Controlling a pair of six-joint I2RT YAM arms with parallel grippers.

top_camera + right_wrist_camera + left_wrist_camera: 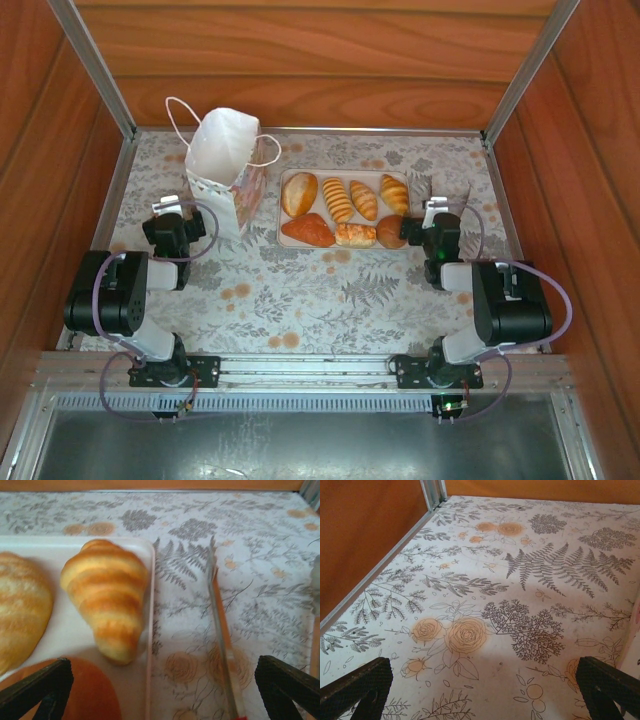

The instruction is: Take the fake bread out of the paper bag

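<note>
White paper bag [222, 150], golden-brown fake bread [339, 199], beige tray [320, 176], tablecloth [300, 290] of grey ferns, orange roses

Reddish-brown wood panels [300, 60] wall in the table on three sides, with aluminium posts [95, 65] rising at the far corners. The tabletop [300, 300] wears a pale cloth [520, 580] printed with grey ferns and orange roses — evenly lit, with soft shadows. A metal rail [300, 372] edges the near side.

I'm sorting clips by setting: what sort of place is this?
Probably a staged robot test booth, not a real kitchen: wood-look walls on aluminium posts box in a floral-covered table, with fake bread on a tray beside a paper bag.
</note>
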